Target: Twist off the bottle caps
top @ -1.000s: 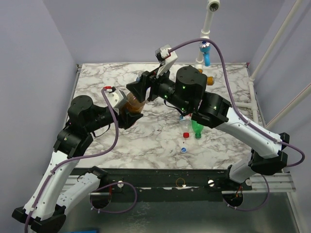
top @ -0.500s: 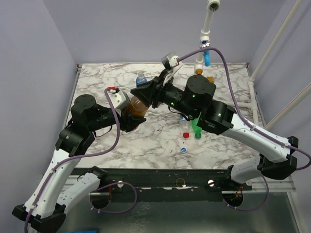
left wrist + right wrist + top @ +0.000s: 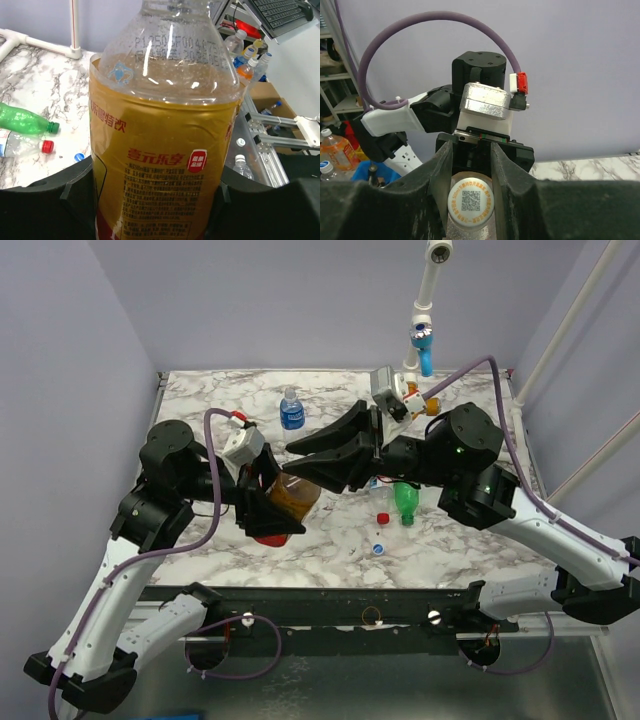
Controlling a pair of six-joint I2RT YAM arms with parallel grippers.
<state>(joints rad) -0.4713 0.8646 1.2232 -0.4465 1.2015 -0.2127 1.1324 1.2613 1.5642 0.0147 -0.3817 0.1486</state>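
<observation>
Since the earlier frames, the amber bottle point(image 3: 293, 496) has been carried nearer by the left claw point(image 3: 272, 508), and the right claw point(image 3: 305, 462) has been swung round and brought over its top. As a result the blue-label bottle point(image 3: 291, 411), partly hidden behind the arms a second ago, is now seen standing upright at the far side of the worktop point(image 3: 200, 410). From above, the amber bottle is seen tilted with its neck toward the far right, but its top is hidden under the right claw's fingers. That top is shown only by the right wrist view: a white cap point(image 3: 470, 200) printed with a square code is between the two fingers, one on each side. The left claw's grip is shown by the left wrist view, its black fingers point(image 3: 45, 200) clamped against both sides of the red-and-gold label. To the right, the green bottle point(image 3: 405, 500) is laid on its side, with a red cap point(image 3: 382, 518) just beside it and a bluish-white cap point(image 3: 378, 548) lying loose nearer still. In the left wrist view the red cap is found to sit on a clear bottle point(image 3: 15, 144) lying beside the green one, whose green cap point(image 3: 53, 127) is also on. From above the clear bottle can scarcely be made out.
</observation>
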